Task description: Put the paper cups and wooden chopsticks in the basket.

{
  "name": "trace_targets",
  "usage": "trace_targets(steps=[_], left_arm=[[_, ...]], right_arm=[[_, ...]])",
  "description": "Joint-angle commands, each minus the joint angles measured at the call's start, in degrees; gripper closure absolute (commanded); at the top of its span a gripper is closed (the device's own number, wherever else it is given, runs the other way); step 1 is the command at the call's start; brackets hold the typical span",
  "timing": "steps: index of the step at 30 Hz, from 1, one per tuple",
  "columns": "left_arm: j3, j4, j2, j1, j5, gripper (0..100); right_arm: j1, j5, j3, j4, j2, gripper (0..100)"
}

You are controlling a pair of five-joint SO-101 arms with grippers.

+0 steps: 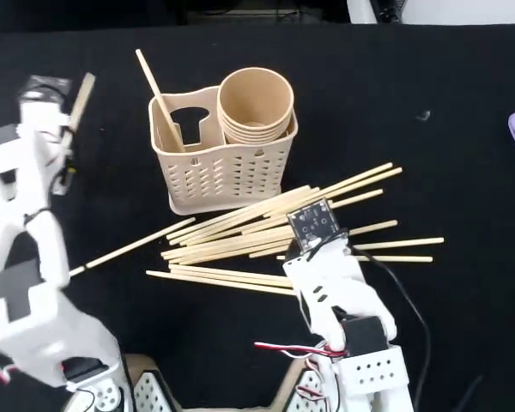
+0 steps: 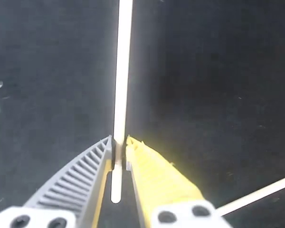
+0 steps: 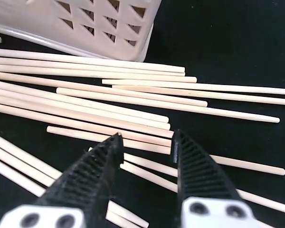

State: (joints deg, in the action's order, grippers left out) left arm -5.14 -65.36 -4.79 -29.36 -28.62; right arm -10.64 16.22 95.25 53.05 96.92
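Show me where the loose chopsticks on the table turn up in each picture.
High view: loose chopsticks fanned at mid-table, in front of the basket.
Left wrist view: a single one lying beside the left fingers.
Right wrist view: many between the right fingers and the basket.
Shared landmark: the black table.

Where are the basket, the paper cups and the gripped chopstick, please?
basket [image 1: 227, 176], high view, perforated front wall.
paper cups [image 1: 255, 103], high view, inside of the top cup.
gripped chopstick [image 2: 122, 71], left wrist view, middle of its shaft.
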Motion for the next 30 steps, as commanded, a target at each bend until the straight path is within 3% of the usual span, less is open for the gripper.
trace_targets(steps=[1, 6, 9, 12, 17, 23, 30], left_arm=[[-1.98, 0.0, 9.93, -1.63, 4.92, 97], [-4.18, 0.0, 22.42, 1.36, 25.76, 97], [-4.62, 0.09, 32.44, 6.9, 33.67, 97], [-6.73, 1.58, 42.81, 15.6, 36.84, 97], [-14.46, 11.87, 53.27, 26.24, 40.97, 97], [-16.4, 18.02, 52.31, 33.63, 44.4, 97], [-16.48, 18.81, 52.57, 39.25, 44.4, 97]], right_arm=[[-0.79, -0.26, -0.22, 0.18, 0.84, 82.9], [-0.79, -0.26, -0.22, 0.18, 0.84, 82.9], [-0.79, -0.26, -0.22, 0.18, 0.84, 82.9], [-0.7, -0.26, -0.22, 0.18, 0.84, 82.9], [-0.62, -0.26, -0.13, 0.18, 0.84, 82.9], [-0.7, -0.18, 0.13, 0.0, 0.84, 82.9], [-0.7, -0.18, 0.4, -0.26, 0.84, 82.9]])
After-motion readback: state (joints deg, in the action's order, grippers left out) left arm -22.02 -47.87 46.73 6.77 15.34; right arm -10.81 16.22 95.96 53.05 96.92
